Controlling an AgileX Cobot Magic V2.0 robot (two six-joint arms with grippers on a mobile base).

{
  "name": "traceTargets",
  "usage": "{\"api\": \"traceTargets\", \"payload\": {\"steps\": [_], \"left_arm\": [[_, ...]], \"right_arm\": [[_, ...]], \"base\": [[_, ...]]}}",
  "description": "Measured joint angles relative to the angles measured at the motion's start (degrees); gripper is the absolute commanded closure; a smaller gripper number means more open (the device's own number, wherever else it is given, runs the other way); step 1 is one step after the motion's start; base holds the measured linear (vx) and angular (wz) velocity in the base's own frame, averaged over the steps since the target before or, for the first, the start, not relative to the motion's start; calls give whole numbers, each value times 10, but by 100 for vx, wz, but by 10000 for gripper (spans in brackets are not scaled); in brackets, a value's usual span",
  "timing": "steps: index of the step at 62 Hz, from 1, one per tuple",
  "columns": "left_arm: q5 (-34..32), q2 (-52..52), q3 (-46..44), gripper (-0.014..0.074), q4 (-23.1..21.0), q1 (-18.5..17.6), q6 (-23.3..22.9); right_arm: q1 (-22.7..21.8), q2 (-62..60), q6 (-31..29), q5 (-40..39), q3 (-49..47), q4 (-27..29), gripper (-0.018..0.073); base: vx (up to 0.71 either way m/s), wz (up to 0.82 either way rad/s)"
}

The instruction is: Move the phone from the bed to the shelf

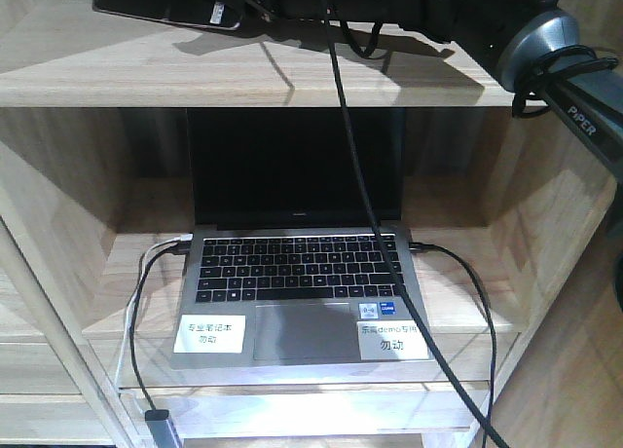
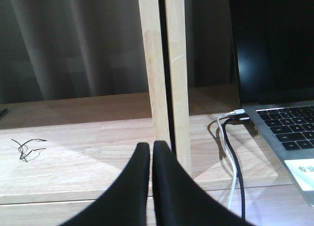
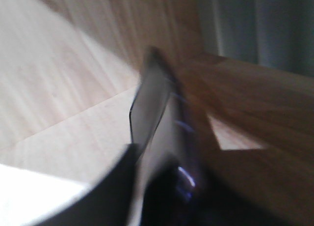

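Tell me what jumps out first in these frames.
The open grey laptop fills the shelf's middle compartment, white stickers on its palm rest and cables trailing off both sides. On the board above, the right hand grips the phone. The left hand sits shut and empty beside a shelf upright.

Front view faces the shelf (image 1: 253, 73); left wrist shares its laptop (image 1: 302, 273).

Shelf (image 1: 97, 73): you see light wood boards.
Middle board: your grey laptop (image 1: 302, 297) sits open, cables (image 1: 146, 302) at its left edge.
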Motion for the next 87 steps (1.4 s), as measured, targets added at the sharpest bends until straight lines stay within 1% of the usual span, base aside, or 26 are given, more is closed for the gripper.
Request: {"api": "traceTargets", "payload": {"steps": [8,16,28,38,47,55,62,63,66,69,70,79,87], "left_arm": [[0,0,0,596,0,0,0],[0,0,0,596,0,0,0],[0,0,0,596,0,0,0],[0,0,0,596,0,0,0],[0,0,0,596,0,0,0],[0,0,0,596,0,0,0],[0,0,0,596,0,0,0],[0,0,0,596,0,0,0],[0,0,0,596,0,0,0],[0,0,0,596,0,0,0],[0,0,0,596,0,0,0],[0,0,0,596,0,0,0],[0,0,0,596,0,0,0]], "right_arm": [[0,3,0,-14,0,-4,-66],[0,4,0,-26,0,-6,-169],[0,0,0,-28,0,-43,-155],[0,-14,0,-28,0,-73,-116],[0,-37,11,-28,0,-97,-43],[0,-61,49,-25,0,-129,100],[0,-80,107,-18,0,-180,307],[0,-84,117,-15,0,-191,351],[0,-93,139,-10,0,-211,442],[0,-102,161,-4,0,-233,559],[0,-104,167,-3,0,-238,574],[0,-127,237,11,0,-288,563],[0,-145,270,36,0,-342,563]], "base": [[0,0],[0,0],[0,0],[0,0],[0,0],[0,0],[0,0],[0,0],[0,0],[0,0],[0,0],[0,0],[0,0]]}}
